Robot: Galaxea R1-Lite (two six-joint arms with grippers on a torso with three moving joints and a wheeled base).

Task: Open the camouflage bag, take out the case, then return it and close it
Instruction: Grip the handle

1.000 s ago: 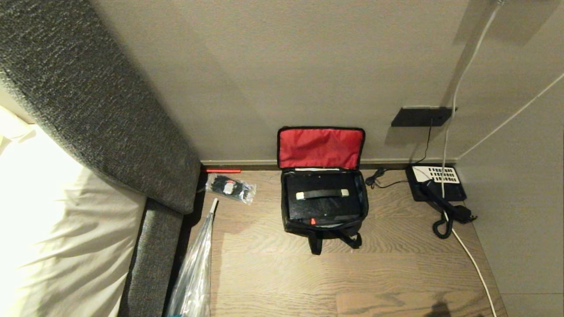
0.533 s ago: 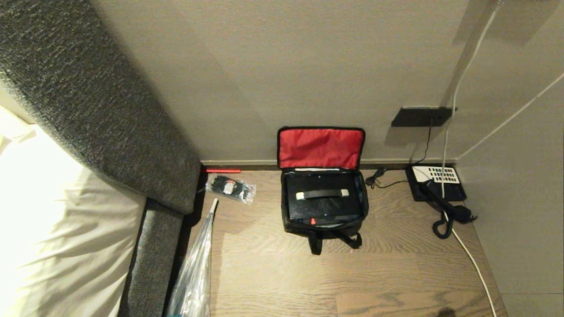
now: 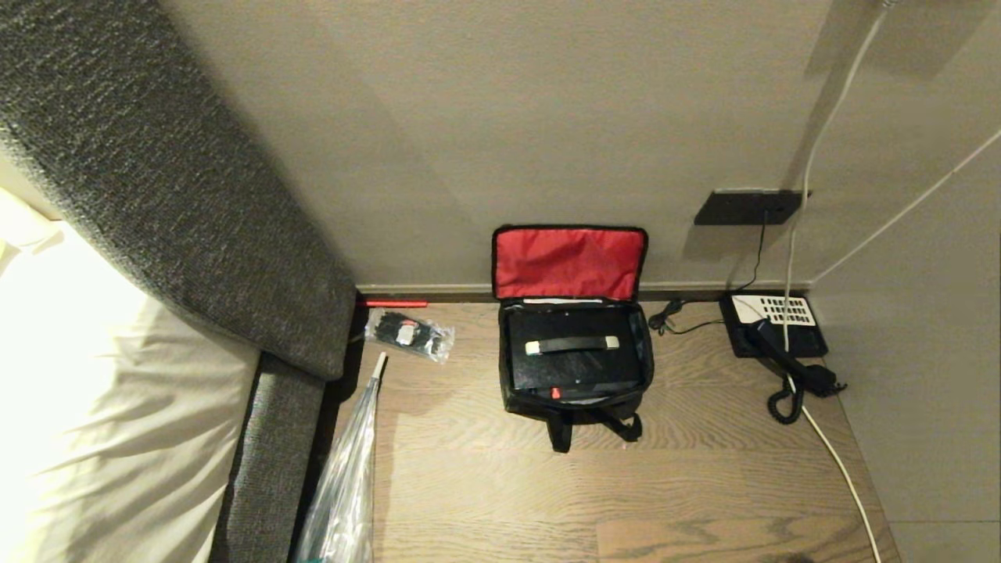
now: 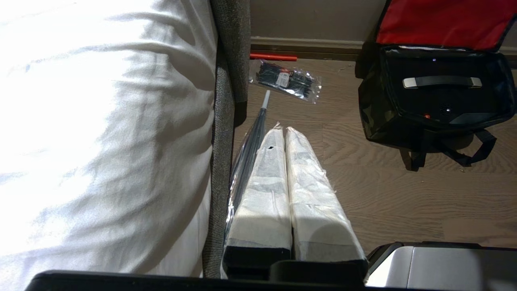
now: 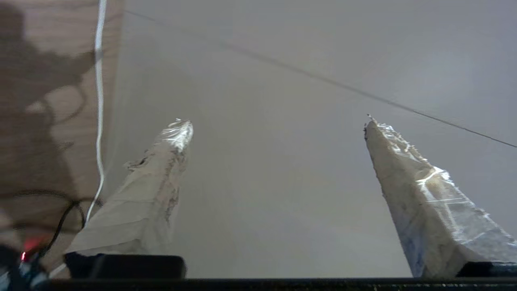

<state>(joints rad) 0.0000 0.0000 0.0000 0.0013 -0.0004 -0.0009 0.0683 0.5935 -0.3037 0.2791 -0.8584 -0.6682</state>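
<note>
The camouflage bag (image 3: pixel 573 403) stands open on the wooden floor by the wall, its red-lined lid (image 3: pixel 569 263) leaning back against the wall. Inside lies the black case (image 3: pixel 573 361), top up, with a black handle between two silver ends. The left wrist view also holds the bag (image 4: pixel 383 109) and the case (image 4: pixel 440 97). My left gripper (image 4: pixel 282 131) is shut and empty, beside the bed, well short of the bag. My right gripper (image 5: pixel 278 121) is open and empty, facing a bare grey wall, away from the bag. Neither arm appears in the head view.
A black telephone (image 3: pixel 774 328) with a coiled cord sits right of the bag, a white cable (image 3: pixel 829 453) trailing past it. A clear packet of black items (image 3: pixel 410 333) and a plastic-wrapped umbrella (image 3: pixel 348 469) lie left. The bed (image 3: pixel 117 422) and grey headboard (image 3: pixel 156 172) fill the left.
A dark shadow on the floor at the bottom right edge has shrunk away out of view. The bag, case and everything else stay put.
</note>
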